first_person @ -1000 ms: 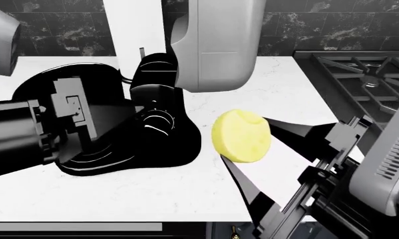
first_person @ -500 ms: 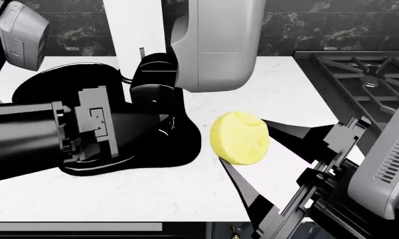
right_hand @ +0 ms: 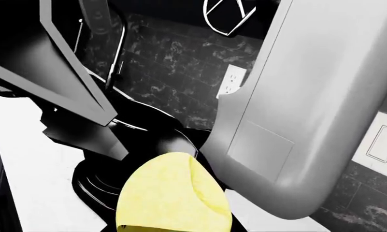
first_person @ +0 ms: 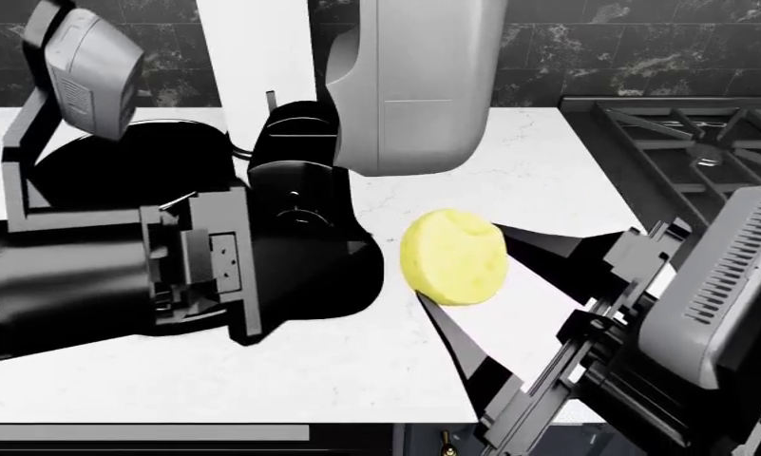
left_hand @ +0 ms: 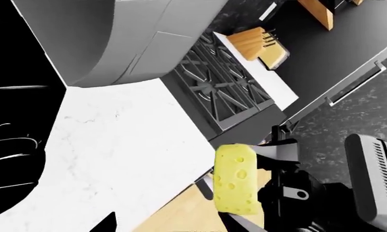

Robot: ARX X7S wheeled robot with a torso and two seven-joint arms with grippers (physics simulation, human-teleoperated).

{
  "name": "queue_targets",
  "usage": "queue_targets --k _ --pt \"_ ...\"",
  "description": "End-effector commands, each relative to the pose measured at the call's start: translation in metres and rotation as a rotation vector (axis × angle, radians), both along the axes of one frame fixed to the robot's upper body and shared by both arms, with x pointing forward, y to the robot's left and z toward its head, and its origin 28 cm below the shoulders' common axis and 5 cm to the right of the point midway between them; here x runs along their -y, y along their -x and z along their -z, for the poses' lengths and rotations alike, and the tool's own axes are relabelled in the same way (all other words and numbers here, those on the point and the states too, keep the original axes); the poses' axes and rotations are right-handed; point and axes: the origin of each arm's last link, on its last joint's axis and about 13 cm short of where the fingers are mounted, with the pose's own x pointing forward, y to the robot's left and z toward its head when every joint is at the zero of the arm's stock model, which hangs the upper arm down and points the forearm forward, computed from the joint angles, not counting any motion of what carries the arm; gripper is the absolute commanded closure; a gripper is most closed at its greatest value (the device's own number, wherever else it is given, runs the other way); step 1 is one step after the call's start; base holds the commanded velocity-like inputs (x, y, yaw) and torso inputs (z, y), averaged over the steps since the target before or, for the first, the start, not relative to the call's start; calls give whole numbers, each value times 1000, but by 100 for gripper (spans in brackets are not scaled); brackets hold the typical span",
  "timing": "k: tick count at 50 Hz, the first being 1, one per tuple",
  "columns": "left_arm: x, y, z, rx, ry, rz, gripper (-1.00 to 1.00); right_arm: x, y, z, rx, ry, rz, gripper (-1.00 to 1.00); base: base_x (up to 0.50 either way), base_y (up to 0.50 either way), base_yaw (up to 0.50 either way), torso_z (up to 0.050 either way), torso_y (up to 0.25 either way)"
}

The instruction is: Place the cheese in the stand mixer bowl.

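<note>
The right gripper [first_person: 463, 261] holds the cheese [first_person: 454, 257] tight between its two black fingers, up over the white counter [first_person: 292, 370] beside the black stand mixer bowl [first_person: 164, 161]. The cheese could bump the big gray mixer head [first_person: 406, 85] or the left gripper [first_person: 209, 261], whose fingers I cannot make out, and drop. A stove [first_person: 684, 142] sits to the right, with a dark stone wall behind.
</note>
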Motion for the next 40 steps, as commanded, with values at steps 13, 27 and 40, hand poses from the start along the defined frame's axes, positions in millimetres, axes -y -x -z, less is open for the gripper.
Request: queue_targets --k 13,27,40 --pt "8 -6 -2 20 4 54 -100 -1 -1 0 17 16 -6 100 0 0 0 0 0" --pt "20 -19 8 5 8 91 -100 -4 3 1 25 21 -22 100 0 0 0 0 0" --pt "27 -27 11 -4 -1 130 -100 -8 3 0 29 28 -37 100 0 0 0 0 0"
